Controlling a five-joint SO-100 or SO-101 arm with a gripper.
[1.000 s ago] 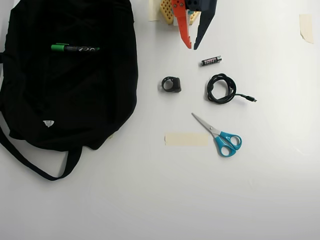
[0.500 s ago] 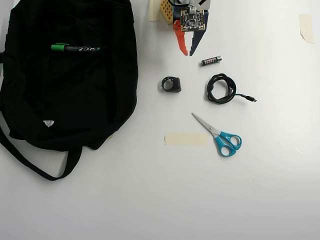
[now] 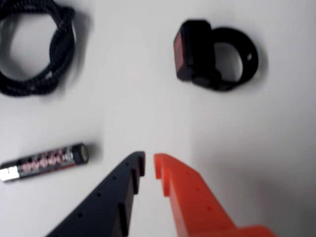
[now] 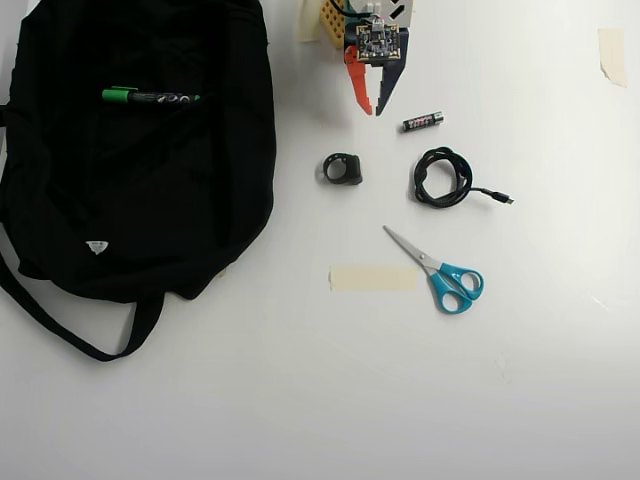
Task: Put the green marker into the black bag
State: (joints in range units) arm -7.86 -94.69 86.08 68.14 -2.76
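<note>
In the overhead view I see the marker lying on the bag, near the bag's top part, with its green cap pointing to the left edge of the surface. The bag fills the top left corner of the surface. My hand is near the top edge, a little right of the middle, and it holds nothing. In the wrist view the hand has one black finger and one orange finger; the tips are nearly together, with only a thin gap between them. Just beside the hand lies a battery. Lower, toward the middle, I see a small black clip and a coiled cable. Scissors and a strip of tape lie near the middle of the surface.
</note>
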